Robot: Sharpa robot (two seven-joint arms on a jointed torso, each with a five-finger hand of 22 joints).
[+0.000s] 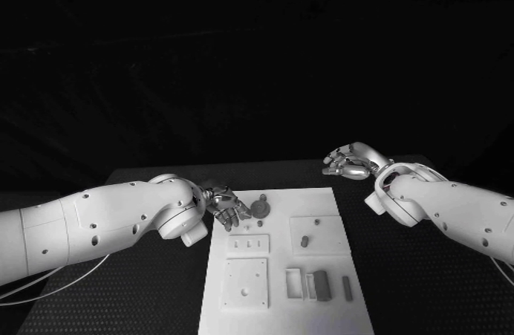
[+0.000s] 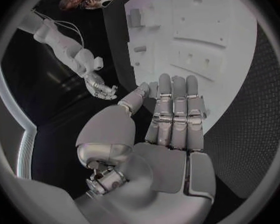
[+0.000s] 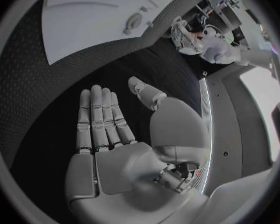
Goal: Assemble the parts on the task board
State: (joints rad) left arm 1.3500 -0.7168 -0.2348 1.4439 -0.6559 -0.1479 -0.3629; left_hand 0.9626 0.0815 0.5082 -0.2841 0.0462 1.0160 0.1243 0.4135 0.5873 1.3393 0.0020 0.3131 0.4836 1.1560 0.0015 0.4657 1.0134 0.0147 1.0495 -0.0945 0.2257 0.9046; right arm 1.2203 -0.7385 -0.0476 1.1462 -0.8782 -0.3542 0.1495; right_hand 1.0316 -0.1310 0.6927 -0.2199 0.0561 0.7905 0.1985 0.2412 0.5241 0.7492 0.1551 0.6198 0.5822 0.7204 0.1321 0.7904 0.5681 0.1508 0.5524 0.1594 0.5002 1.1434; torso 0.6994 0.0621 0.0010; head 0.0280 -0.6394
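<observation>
The white task board lies in the middle of the table. A round grey part sits near its far left corner, a small oblong part stands in a raised plate, and dark bars lie near the front right. My left hand hovers at the board's far left edge beside the round part, fingers curled and nearly closed, holding nothing. My right hand is off the board's far right corner above the black table, palm flat and empty.
Raised white plates with holes take up the board's near left. Black matting surrounds the board on all sides. The round part and my left hand appear far off in the right wrist view.
</observation>
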